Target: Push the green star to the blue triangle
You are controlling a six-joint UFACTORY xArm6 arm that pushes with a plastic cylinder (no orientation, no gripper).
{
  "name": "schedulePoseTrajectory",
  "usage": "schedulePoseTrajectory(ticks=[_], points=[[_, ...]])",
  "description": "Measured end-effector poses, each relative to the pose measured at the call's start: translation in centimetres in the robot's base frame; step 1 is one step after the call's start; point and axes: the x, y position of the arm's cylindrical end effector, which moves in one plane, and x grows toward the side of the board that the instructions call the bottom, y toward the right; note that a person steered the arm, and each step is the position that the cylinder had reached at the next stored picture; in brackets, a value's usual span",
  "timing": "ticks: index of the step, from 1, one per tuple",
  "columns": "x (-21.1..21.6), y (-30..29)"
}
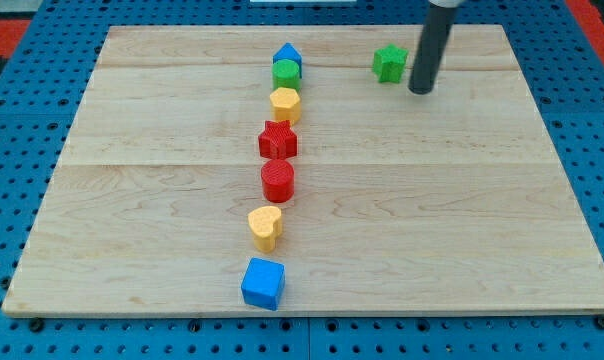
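- Rod: a straight dark rod comes down from the view's top right, and my tip (420, 90) rests on the board (462, 230) just to the view's right of the green star (389, 63), slightly lower in the view; whether it touches the star I cannot tell.
- Fingers: this arm carries none, so nothing opens, closes or grips; the rod holds nothing.
- Green star: sits alone near the board's top edge, right of centre, well apart from the blue triangle (287, 55) to its left, with bare wood between them.
- Blue triangle: tops a line of blocks running down the board's middle, near the top edge.
- Green round (286, 73): right below the triangle and touching it.
- Yellow hexagon (285, 103): just under the green round, pressed against it.
- Red star (278, 140): next down the line, a small gap below the hexagon.
- Red cylinder (278, 181): just beneath the red star, close to it.
- Yellow heart (265, 227): lower still, shifted a little to the view's left.
- Blue cube (263, 283): the last block, near the board's bottom edge, just below the heart.
- Surround: the board lies on a blue perforated surface (22, 60).
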Motion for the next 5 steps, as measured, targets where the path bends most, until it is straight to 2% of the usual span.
schedulePoseTrajectory(ticks=[2, 3, 4, 5], points=[[-6.8, -1.6], [-7.8, -4.0], [-4.9, -2.6], [-5.6, -4.0]])
